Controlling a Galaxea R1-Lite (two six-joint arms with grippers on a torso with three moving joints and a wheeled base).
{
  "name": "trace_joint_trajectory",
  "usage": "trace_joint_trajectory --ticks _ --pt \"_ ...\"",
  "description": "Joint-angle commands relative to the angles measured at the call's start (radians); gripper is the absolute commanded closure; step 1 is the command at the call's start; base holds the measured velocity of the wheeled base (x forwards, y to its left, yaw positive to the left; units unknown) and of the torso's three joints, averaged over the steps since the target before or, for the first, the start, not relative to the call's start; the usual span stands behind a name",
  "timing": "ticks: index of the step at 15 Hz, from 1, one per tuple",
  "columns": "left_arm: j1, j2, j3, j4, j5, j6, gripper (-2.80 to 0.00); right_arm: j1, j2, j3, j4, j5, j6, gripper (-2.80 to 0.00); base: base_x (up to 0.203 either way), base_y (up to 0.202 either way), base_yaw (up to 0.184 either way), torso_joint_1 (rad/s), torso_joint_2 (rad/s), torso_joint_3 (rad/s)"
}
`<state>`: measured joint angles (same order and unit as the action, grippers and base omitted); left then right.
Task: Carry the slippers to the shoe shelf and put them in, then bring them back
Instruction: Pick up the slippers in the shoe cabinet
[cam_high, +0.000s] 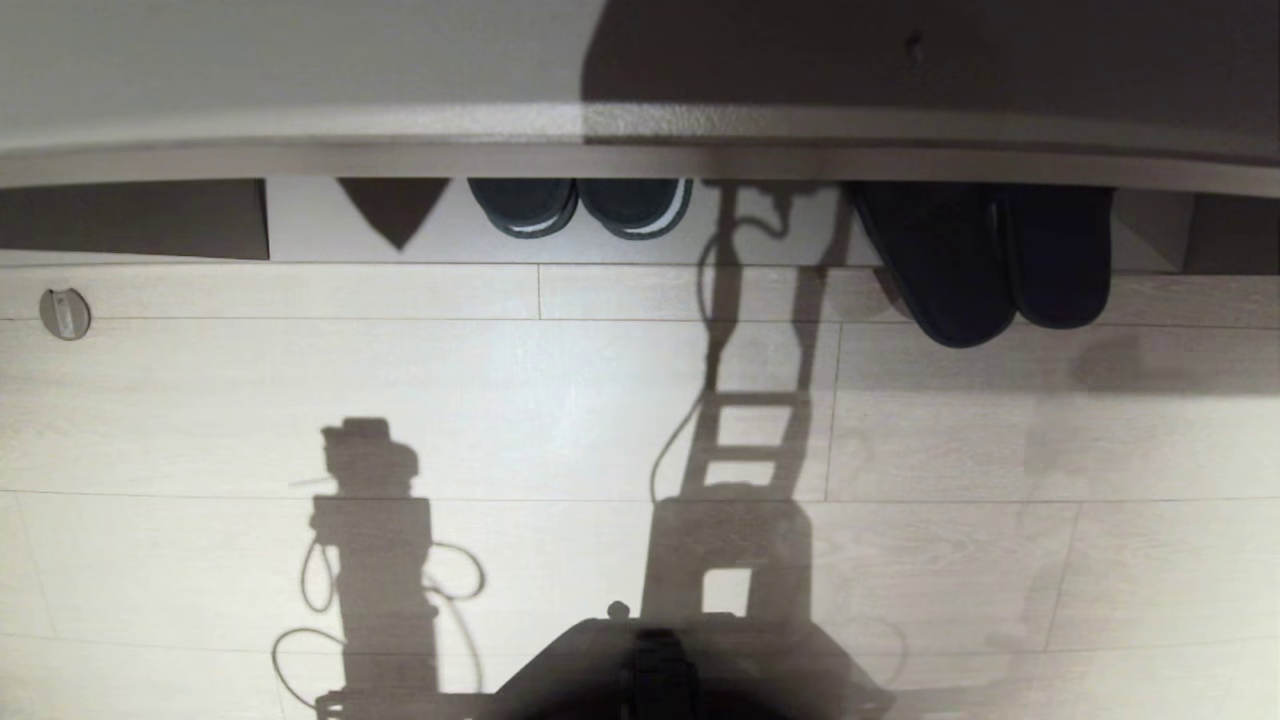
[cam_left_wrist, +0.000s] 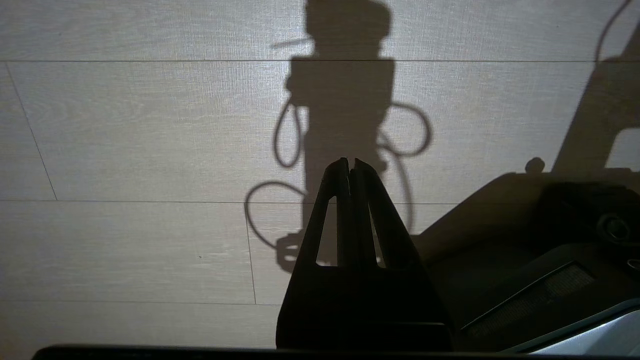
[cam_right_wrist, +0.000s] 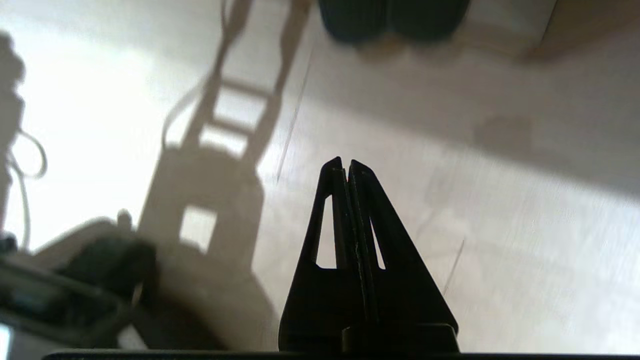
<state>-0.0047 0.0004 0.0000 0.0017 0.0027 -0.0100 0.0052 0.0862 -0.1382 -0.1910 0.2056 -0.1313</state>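
Left claw (cam_left_wrist: 350, 165) hangs clenched and empty over the pale floor (cam_high: 560, 400); white-striped shoes (cam_high: 580, 205) sit at twelve o'clock; the slippers (cam_high: 990, 260) lie at two o'clock, heels protruding from the shoe shelf (cam_high: 640, 150); right claw (cam_right_wrist: 346, 166) clenched, empty.

We look down on a pale wood-grain plank floor (cam_high: 250, 400), brightly lit from behind so that hard shadows fall across it. A round metal disc (cam_high: 65, 313) sits in the boards at left. Ahead runs a long pale ledge (cam_high: 300, 150), dark recesses beneath.
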Motion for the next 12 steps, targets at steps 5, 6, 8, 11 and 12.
trace_joint_trajectory --ticks 5,6,8,11,12 --pt "0.0 -0.001 0.002 0.001 0.0 0.001 0.0 -0.007 -0.088 0.139 0.099 -0.154 0.005 0.0 0.0 0.0 0.0 0.0 0.0 0.0" --pt "0.0 0.0 0.002 0.001 0.0 0.001 0.0 -0.007 -0.089 0.137 0.179 -0.17 0.007 0.0 0.0 0.0 0.0 0.0 0.0 0.0" --pt "0.0 0.0 0.002 0.001 0.0 0.001 0.0 -0.007 -0.089 0.136 0.205 -0.182 0.016 0.0 0.0 0.0 0.0 0.0 0.0 0.0" --pt "0.0 0.0 0.002 0.001 0.0 0.002 0.0 -0.007 -0.089 0.14 0.194 -0.181 0.021 0.0 0.0 0.0 0.0 0.0 0.0 0.0" --pt "0.0 0.0 0.002 0.001 0.0 0.002 0.0 -0.007 -0.089 0.14 0.194 -0.18 0.019 0.0 0.0 0.0 0.0 0.0 0.0 0.0"
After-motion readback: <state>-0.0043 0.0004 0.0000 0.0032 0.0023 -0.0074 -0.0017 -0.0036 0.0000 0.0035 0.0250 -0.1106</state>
